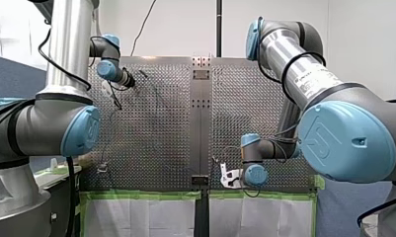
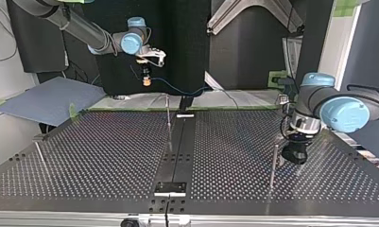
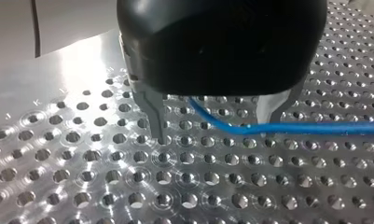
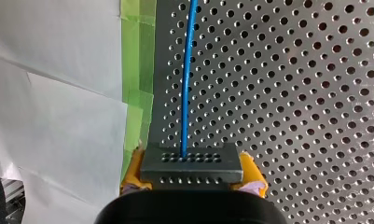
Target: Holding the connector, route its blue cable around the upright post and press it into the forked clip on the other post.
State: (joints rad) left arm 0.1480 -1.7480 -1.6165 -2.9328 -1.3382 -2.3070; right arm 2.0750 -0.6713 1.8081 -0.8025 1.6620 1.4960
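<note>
My right hand (image 4: 192, 173) pinches the grey connector (image 4: 191, 163) between yellow pads, over the tabletop (image 4: 292, 93) edge lined with green tape (image 4: 139, 65). The blue cable (image 4: 187, 70) runs ahead across bare perforations. My left hand (image 3: 219, 122) is spread, with the cable passing between its fingers. It sits low over the tabletop beside a thin post (image 2: 273, 165).
</note>
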